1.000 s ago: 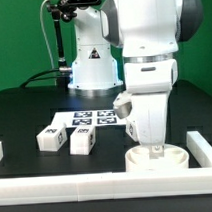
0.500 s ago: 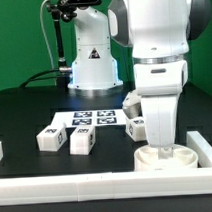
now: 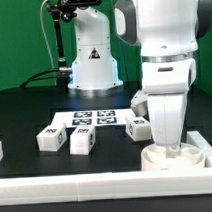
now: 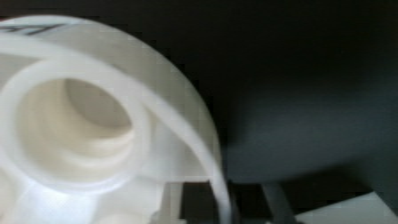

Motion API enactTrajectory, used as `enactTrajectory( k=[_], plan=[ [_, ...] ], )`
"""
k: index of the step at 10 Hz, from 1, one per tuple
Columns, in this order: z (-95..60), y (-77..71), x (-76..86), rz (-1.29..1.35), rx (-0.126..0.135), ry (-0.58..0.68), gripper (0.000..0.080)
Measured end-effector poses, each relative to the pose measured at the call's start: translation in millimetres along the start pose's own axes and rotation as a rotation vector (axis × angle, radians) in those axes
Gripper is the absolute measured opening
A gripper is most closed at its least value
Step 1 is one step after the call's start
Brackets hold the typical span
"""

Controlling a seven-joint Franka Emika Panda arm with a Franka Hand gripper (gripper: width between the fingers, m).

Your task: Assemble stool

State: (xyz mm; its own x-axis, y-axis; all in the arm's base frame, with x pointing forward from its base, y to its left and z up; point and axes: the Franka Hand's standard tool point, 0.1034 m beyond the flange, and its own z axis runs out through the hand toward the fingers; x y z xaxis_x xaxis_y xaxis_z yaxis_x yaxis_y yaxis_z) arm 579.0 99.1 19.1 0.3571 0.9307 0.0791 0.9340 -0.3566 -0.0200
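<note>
Shifted toward the exterior view's right over the last second: end effector point(image 3: 174, 146) and seat point(image 3: 156, 159) moved together, so the seat is being dragged along the counter point(image 3: 24, 108), not lifted.

End effector: fingers pressed together, tips down inside the seat. In the wrist view a thin white rib of the seat point(image 4: 89, 110) runs between them, so I read it as pinching that wall.

Seat now sits flat directly under the end effector, close to the corner where the border rails point(image 3: 97, 180) meet. Whether it already touches the side rail, cannot tell.

One leg block point(image 3: 135, 130) is just behind the end effector, partly hidden by the arm. Two more leg blocks point(image 3: 49, 139) lie well apart from it toward the exterior view's left, in front of the marker board point(image 3: 95, 118).

My read: this is the seat-positioning step. Bracing it in the corner should stop it turning when legs go in. No leg fitted yet, so it's early in the build.
</note>
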Motion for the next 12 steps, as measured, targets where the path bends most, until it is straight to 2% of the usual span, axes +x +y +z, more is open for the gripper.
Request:
enactTrajectory(
  k=[1, 3, 4, 5, 6, 7, 9, 10, 12],
  plan=[
    [0.0, 0.1, -0.3, 0.001, 0.0, 0.0, 0.012],
    [0.1, 0.3, -0.9, 0.002, 0.0, 0.0, 0.0402],
    [-3.1, -0.7, -1.5, 0.003, -0.002, -0.001, 0.0402],
    [-11.4, -1.8, -0.4, 0.005, -0.01, 0.0, 0.0574],
    [-20.4, -2.6, 0.9, 0.011, -0.019, 0.002, 0.0574],
    [-31.2, -2.5, 1.1, 0.018, -0.026, 0.001, 0.0636],
    [-52.7, -2.5, -5.9, 0.029, -0.033, -0.008, 0.0645],
    [-58.8, -7.3, -15.8, 0.06, -0.039, -0.013, 0.0649],
    [-60.0, -25.6, -33.1, 0.121, -0.062, -0.006, 0.0649]
  ],
)
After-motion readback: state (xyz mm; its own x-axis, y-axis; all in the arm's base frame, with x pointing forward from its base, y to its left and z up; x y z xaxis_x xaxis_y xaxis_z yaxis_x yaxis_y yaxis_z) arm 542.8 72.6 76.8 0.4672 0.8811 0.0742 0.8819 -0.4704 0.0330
